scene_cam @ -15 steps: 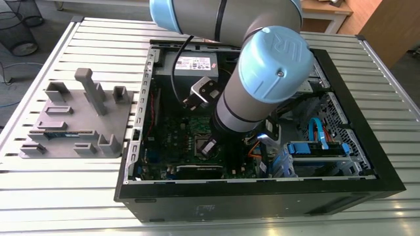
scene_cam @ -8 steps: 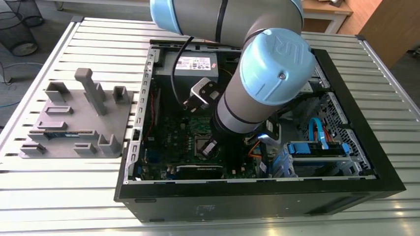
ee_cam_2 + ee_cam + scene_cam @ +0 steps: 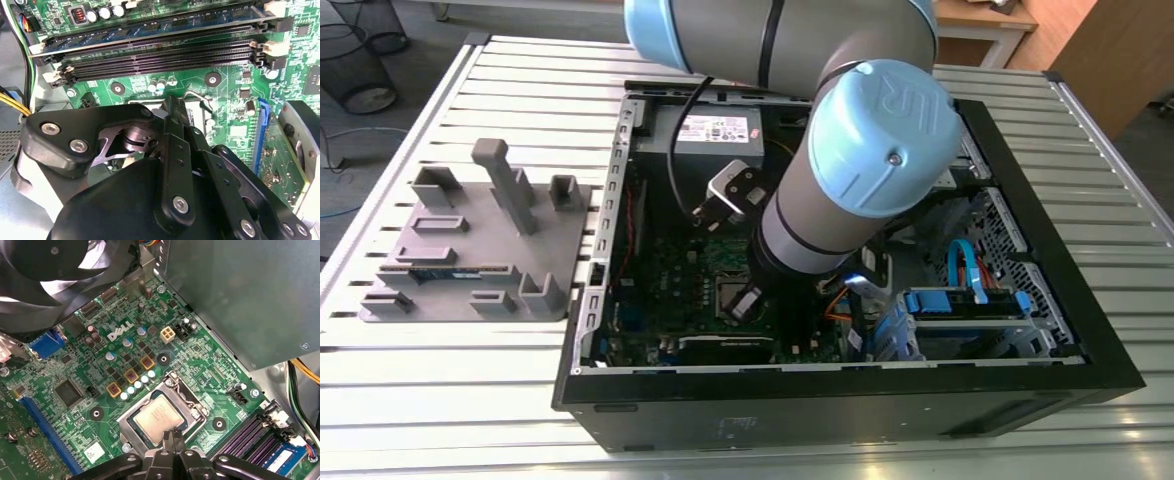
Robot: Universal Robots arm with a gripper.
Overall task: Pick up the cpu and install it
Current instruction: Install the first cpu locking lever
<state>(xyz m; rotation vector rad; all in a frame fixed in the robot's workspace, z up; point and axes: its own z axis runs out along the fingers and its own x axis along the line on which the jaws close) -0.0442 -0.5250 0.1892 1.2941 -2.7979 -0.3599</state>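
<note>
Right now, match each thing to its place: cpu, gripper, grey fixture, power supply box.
Things: 1 cpu; 2 gripper; 3 grey fixture; 4 power supply box.
Places: A on the slatted table beside the case; B in the motherboard socket; C in the case's corner, white label up; D closed at the cpu's edge.
Pairs: 1-B; 2-D; 3-A; 4-C.

The arm (image 3: 834,215) is showing silver-grey tube segments and a round light-blue cap (image 3: 878,135) carrying a raised mark and one small screw. Above the cap, a black cable (image 3: 775,35) is crossing the grey joint. The gripper (image 3: 173,435) is showing matte black links with silver screws.
</note>
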